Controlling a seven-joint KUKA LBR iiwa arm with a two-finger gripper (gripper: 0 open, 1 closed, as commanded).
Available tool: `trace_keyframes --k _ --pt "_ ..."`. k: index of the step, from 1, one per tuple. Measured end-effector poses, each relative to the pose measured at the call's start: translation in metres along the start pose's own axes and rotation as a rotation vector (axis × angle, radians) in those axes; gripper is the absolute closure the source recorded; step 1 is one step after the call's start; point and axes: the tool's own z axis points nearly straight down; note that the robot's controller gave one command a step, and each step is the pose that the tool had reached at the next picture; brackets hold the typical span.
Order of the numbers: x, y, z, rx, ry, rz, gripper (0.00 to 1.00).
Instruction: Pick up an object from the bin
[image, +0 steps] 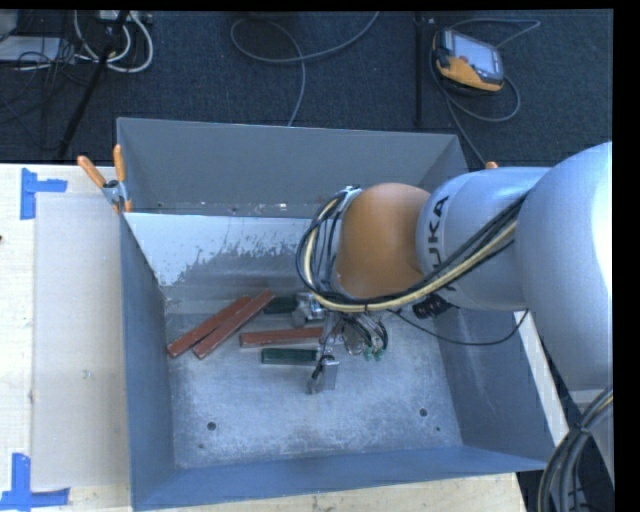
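Observation:
My gripper (319, 379) reaches down to the bin floor near the middle, under the orange wrist cover. Its tip stands right beside the right end of a dark green flat bar (288, 355). Just behind that bar lies a reddish-brown bar (278, 339), its right end hidden under the gripper. Two longer reddish-brown bars (221, 324) lie side by side at a slant to the left. A small dark piece (283, 304) sits behind them, near the foot of the back wall.
The arm and its cables come in from the right and cover the bin's right middle. Bare floor spreads along the front of the bin and in the left front corner.

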Motion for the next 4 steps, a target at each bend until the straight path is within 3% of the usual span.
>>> trace_keyframes --k 1,2,3,4 --pt "-0.001 0.005 -0.003 -0.004 -0.004 -0.003 1.00" --pt "-0.026 0.012 -0.004 -0.004 -0.008 -0.354 1.00" --pt "-0.028 0.006 -0.027 -0.002 -0.009 -0.660 1.00" --pt "-0.032 0.004 -0.166 0.000 -0.016 -0.648 1.00"
